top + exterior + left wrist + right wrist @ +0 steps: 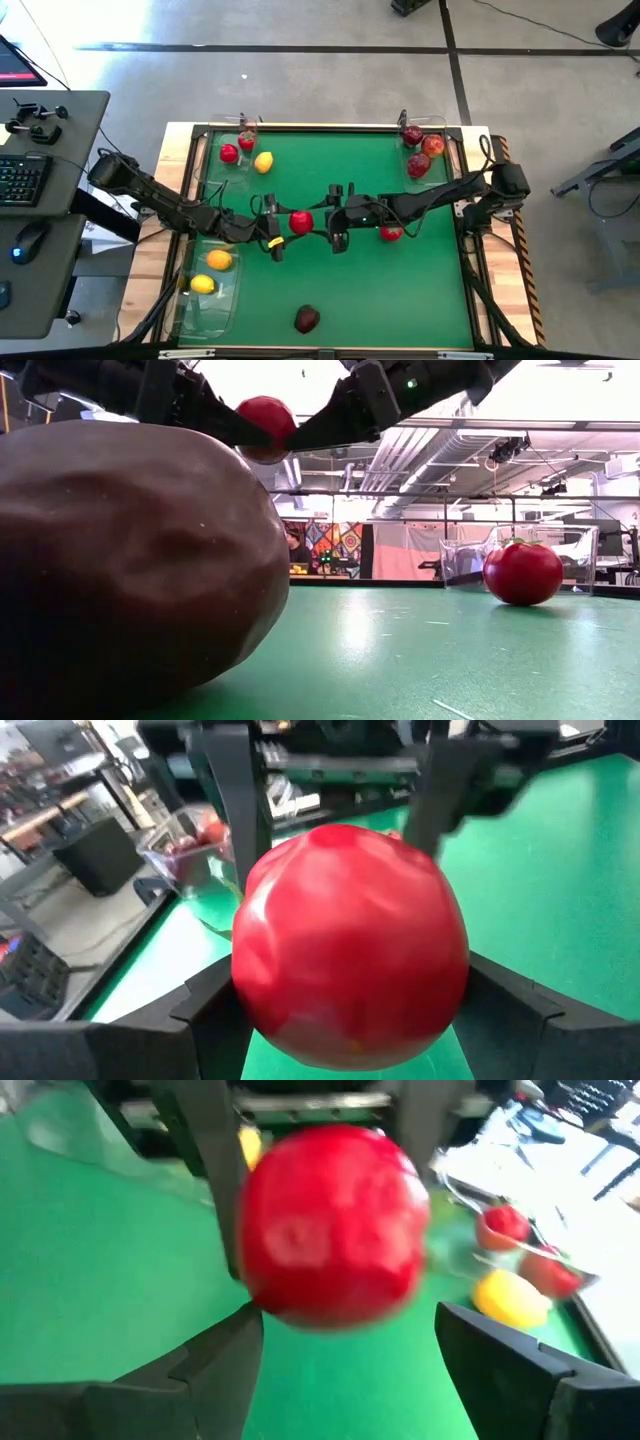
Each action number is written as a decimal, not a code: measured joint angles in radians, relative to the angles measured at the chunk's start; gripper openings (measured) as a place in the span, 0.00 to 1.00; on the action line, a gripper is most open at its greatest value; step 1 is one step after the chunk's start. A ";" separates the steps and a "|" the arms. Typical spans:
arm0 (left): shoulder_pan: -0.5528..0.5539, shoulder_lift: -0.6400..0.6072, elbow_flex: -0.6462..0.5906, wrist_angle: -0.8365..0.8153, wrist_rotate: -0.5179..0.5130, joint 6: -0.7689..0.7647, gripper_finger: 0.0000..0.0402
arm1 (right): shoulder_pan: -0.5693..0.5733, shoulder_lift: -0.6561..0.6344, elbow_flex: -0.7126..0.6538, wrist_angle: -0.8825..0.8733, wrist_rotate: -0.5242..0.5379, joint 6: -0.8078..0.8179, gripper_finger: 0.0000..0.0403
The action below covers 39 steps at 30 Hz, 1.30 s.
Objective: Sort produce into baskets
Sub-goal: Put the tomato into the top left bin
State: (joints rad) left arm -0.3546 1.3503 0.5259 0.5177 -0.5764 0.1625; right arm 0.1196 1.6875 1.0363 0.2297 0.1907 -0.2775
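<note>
Dark avocado (130,560): sits right against the low camera, near table edge.
Red fruit (300,222): mid-table, lifted, pinched by left gripper (283,224).
Right gripper (337,222): fingers spread around that fruit, not clamped.
Handover tip: right should squeeze first, then left lets go.
Red-fruit tray (243,126): far-left corner.

The green-topped bench (400,290) carries three clear plastic trays (208,292) at its edges, a loose dark brown avocado (307,319), a yellow lemon (263,162) and a small red fruit (391,233) just beside the right gripper (340,215).

Red tomato (300,221) held mid-table, fruits in baskets (424,150)
</note>
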 joint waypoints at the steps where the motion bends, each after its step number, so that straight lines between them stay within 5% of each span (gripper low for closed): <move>1: 0.000 -0.009 -0.001 -0.016 0.001 -0.002 0.66 | 0.000 -0.012 0.000 -0.026 0.015 0.000 0.71; 7: -0.002 -0.129 0.023 -0.258 -0.090 -0.100 0.66 | -0.007 -0.065 0.000 -0.183 0.125 0.031 0.67; 15: 0.077 -0.310 0.269 -1.062 -0.153 -0.426 0.66 | -0.034 -0.069 0.000 -0.256 0.124 0.077 0.49; 22: 0.298 -0.342 0.505 -1.633 -0.041 -0.652 0.66 | -0.035 -0.067 0.000 -0.260 0.070 0.074 0.31; 39: 0.983 -0.196 0.536 -1.702 0.307 -0.385 0.66 | -0.035 -0.066 0.000 -0.270 0.068 0.067 0.00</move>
State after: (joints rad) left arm 0.6284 1.1540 1.0618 -1.1842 -0.2695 -0.2222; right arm 0.0845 1.6215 1.0367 -0.0403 0.2584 -0.2100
